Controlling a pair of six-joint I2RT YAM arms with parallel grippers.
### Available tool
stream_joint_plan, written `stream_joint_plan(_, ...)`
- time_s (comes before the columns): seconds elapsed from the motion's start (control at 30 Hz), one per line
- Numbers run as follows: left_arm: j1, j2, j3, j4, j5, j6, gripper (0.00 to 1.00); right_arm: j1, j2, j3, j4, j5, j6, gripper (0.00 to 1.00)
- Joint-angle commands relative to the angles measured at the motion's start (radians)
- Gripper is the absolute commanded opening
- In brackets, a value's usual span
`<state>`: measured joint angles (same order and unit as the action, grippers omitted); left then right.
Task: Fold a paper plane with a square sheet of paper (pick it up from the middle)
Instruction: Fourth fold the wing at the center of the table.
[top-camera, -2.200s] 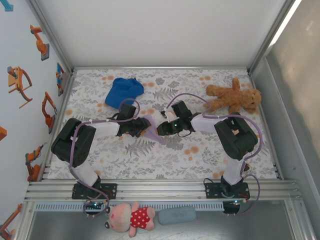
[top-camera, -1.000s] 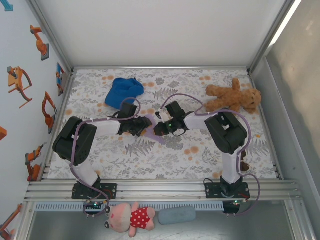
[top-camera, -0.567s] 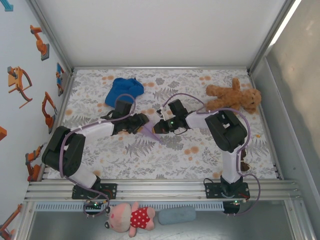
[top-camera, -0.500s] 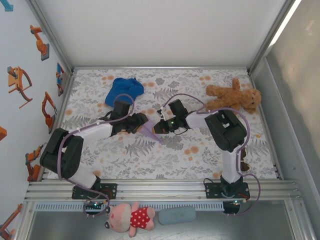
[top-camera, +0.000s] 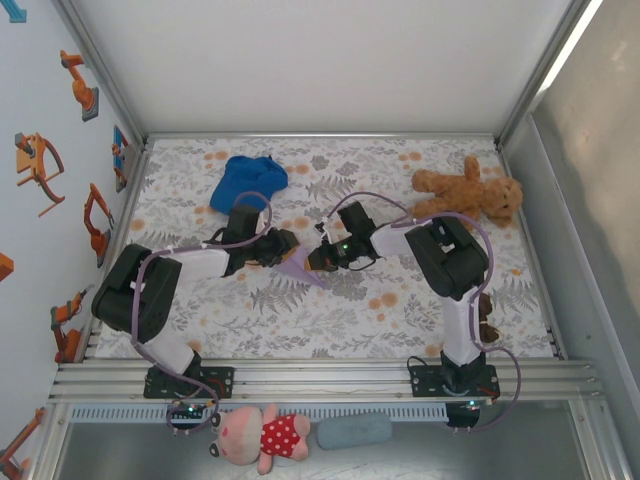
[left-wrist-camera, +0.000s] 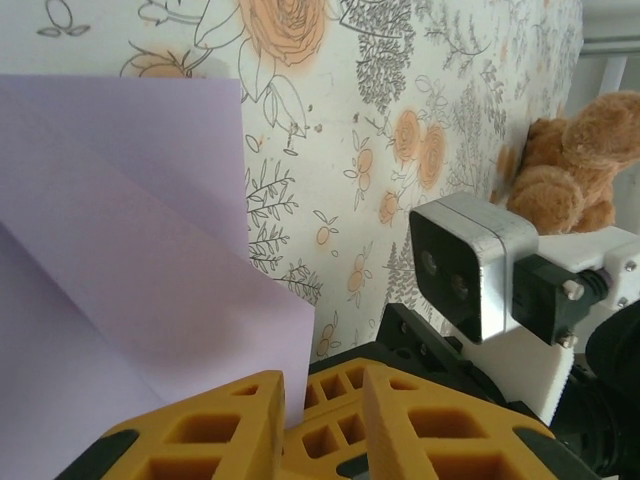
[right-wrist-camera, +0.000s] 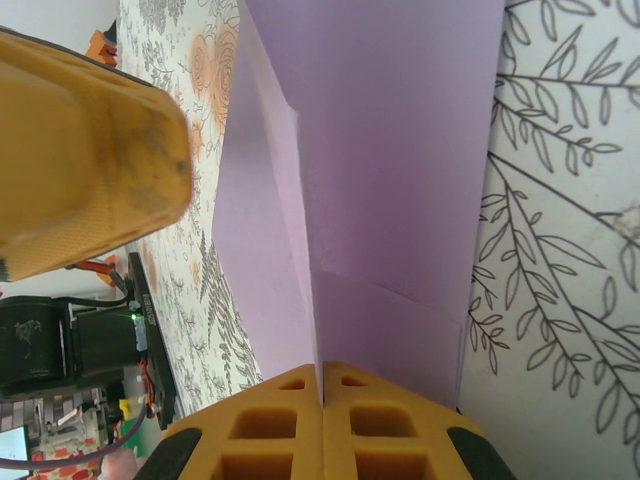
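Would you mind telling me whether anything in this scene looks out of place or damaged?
Nothing looks damaged or spilled. The lavender paper, pinched in the right tool, shows creases, as expected mid-fold. The one oddity is a pink plush toy lying off the table, beyond its near edge.
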<state>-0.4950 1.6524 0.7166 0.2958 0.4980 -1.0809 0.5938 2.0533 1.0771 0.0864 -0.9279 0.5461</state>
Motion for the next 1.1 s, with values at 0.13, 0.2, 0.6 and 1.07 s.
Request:
stream_joint_plan(0.13,-0.007,0.059,0.004,0.087,0.066,-0.022,0.25,-0.008,0.03,0.015,-0.033,-0.022,0.007,0.0)
stream_joint_plan(0.2,-0.01,0.069,0.004,0.092,0.073,-0.022,0.24,-0.009,0.032,0.017,-0.038,-0.019,0.007,0.0)
stream_joint_plan(0.6,-0.012,0.105,0.009,0.083,0.065,-0.018,0.22,-0.017,0.03,0.019,-0.045,-0.016,0.007,0.0)
stream_joint_plan(1.07,-0.011,0.143,0.053,-0.019,0.027,-0.027,0.2,-0.019,-0.031,0.013,-0.101,-0.013,-0.032,0.17)
